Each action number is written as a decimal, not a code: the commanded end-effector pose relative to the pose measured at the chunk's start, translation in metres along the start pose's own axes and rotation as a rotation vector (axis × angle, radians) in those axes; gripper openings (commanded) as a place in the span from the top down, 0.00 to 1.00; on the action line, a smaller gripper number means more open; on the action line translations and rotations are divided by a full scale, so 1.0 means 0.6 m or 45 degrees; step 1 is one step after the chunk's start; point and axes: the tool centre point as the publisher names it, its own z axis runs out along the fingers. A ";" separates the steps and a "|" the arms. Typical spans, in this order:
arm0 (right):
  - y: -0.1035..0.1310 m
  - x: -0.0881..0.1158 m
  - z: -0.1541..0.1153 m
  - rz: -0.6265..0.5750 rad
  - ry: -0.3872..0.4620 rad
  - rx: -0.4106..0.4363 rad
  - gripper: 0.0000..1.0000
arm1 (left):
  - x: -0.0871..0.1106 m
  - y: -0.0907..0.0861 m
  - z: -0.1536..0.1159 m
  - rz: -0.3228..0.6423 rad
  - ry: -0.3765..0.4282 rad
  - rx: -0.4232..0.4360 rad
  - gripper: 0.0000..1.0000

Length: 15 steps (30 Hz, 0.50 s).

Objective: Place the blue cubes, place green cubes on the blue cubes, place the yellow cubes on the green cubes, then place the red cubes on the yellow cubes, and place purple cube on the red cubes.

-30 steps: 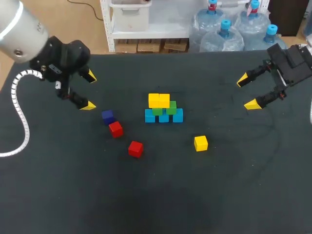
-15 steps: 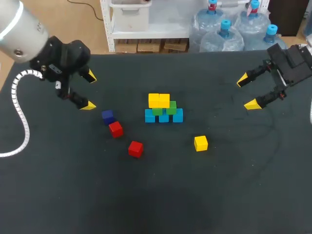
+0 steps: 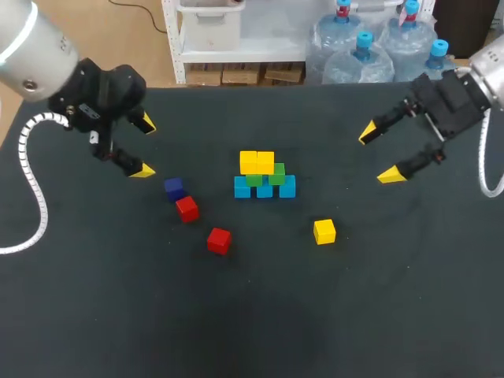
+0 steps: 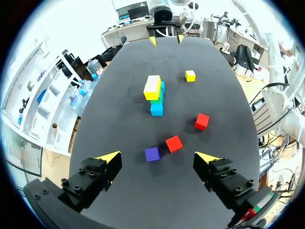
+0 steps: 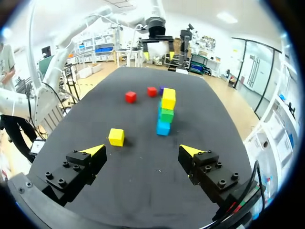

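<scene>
yellow cube (image 5: 116, 137) ahead of right claw (image 5: 142, 150)

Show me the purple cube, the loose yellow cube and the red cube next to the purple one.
purple cube (image 3: 174, 187), head view, its middle
loose yellow cube (image 3: 324, 231), head view, its middle
red cube beside the purple one (image 3: 187, 208), head view, its middle

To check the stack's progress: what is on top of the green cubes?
Two yellow cubes sit side by side on the green cubes, with nothing on them. They hide most of the green cubes' tops, so their exact footing cannot be seen.
</scene>
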 end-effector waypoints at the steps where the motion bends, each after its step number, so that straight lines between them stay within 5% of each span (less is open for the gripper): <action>1: 0.003 0.002 0.025 -0.004 -0.016 -0.026 0.00 | 0.001 0.001 0.000 0.004 -0.005 0.001 0.00; 15: 0.057 -0.010 0.052 0.001 -0.050 -0.009 0.00 | 0.001 0.001 0.000 0.004 -0.005 0.001 0.00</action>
